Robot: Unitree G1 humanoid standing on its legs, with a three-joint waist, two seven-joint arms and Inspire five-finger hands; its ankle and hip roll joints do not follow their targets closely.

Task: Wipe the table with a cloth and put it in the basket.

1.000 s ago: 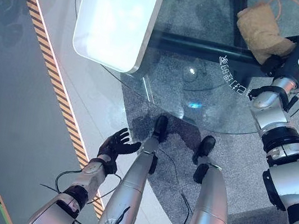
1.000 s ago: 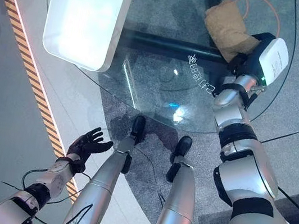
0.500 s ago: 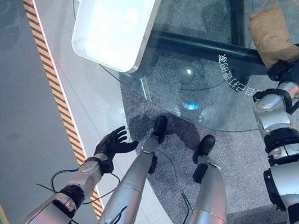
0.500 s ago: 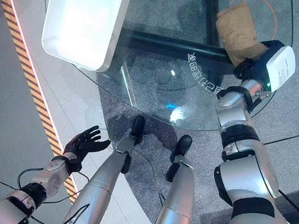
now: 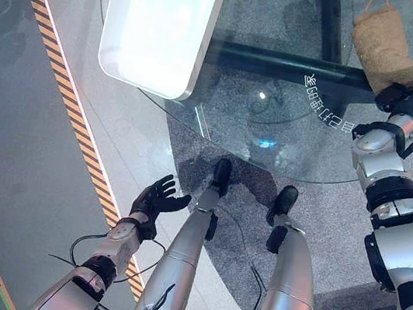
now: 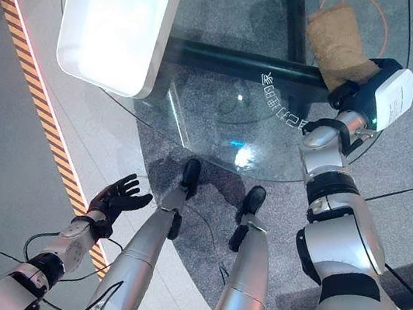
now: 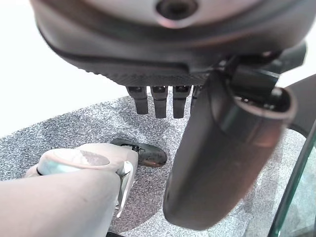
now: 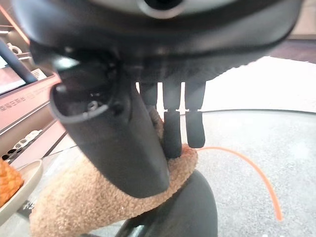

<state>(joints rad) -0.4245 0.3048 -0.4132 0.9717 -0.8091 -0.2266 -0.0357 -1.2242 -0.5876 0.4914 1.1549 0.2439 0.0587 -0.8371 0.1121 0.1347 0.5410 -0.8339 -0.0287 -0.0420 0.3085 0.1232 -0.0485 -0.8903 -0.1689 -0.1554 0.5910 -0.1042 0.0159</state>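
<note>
Pressing tan cloth [image 5: 383, 43] on glass table [image 5: 276, 111] | right robot hand [image 5: 393, 92] closed, gripping the cloth | left robot hand [image 5: 159, 199] relaxed, spread

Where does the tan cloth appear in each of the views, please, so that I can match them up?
Left eye view: cloth at upper right on the glass table, right hand on its near end.
Right eye view: upper right.
Right wrist view: under the fingers.
Left wrist view: not in it.
Shared landmark: orange cord by the cloth.

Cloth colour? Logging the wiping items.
Tan, fuzzy cloth; clearest in the left eye view.
</note>
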